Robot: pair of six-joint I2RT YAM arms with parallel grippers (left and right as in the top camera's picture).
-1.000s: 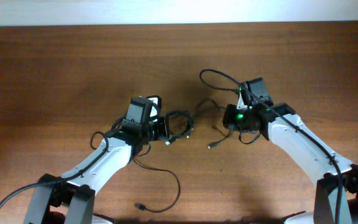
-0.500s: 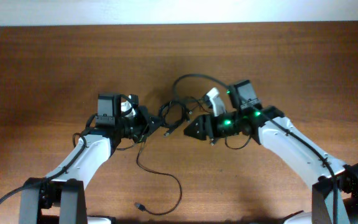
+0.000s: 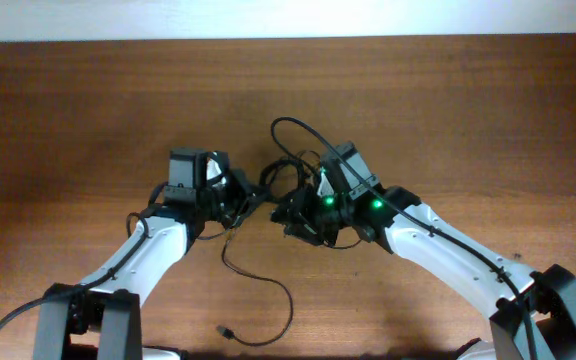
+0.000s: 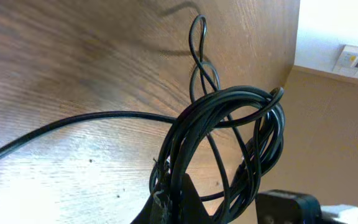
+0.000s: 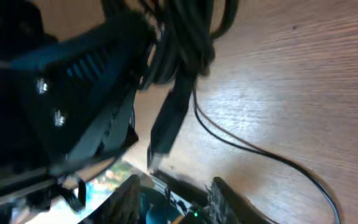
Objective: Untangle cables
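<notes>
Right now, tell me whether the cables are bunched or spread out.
Bunched: the cables form tight overlapping loops, one strand trailing across the table.

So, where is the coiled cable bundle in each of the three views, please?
Overhead: the coiled cable bundle lies mid-picture, between the two arms.
Left wrist: it fills the middle and lower right.
Right wrist: it is at the top edge, blurred, with a plug hanging below it.
Shared landmark: the loose strand running from the bundle over the wooden table; it is likely the same strand in all three.
</notes>
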